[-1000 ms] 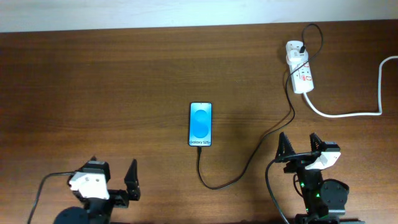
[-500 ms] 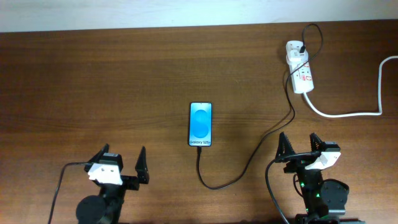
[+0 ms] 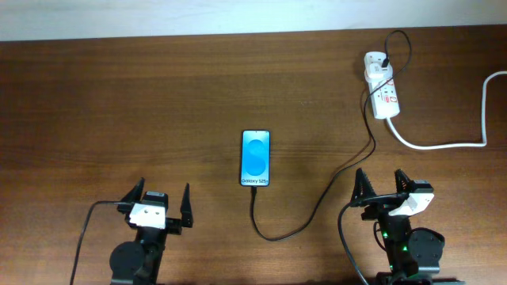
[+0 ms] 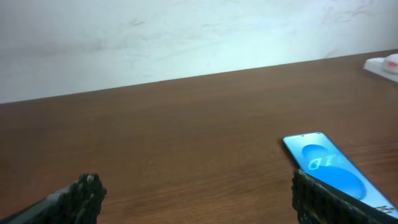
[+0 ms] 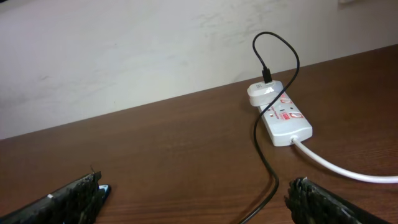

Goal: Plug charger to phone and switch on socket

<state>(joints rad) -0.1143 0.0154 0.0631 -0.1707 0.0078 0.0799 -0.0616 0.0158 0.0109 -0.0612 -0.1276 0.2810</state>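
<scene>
The table (image 3: 119, 103) is of dark brown wood with a fine grain, and behind its far edge stands a pale, slightly stained wall (image 4: 186, 31). Near the middle lies the phone (image 3: 255, 158), a slim flat rectangle with black edges, its glossy screen bright blue with lighter circles and small white text at the near short end. The charger (image 3: 317, 207), a thin black cable, meets this near end, makes a loop toward the near side, then runs diagonally to the far right. There it rises in a thin arc and goes down into a small white adapter (image 3: 376, 62) with rounded corners, which sits on the far end of the socket (image 3: 382, 85). I cannot tell if the plug tip sits fully inside the phone. The socket is a long white plastic power strip with small red marks on its face; how its switches stand I cannot tell. From its near end a thick, smooth white cord (image 3: 444, 142) bends away to the right edge. At the near left, the left gripper (image 3: 164, 190) has its two black ribbed fingers spread wide and grasps nothing. At the near right, beside the cable, the right gripper (image 3: 380, 176) is released in the same way, its pointed fingers well apart and touching nothing.
</scene>
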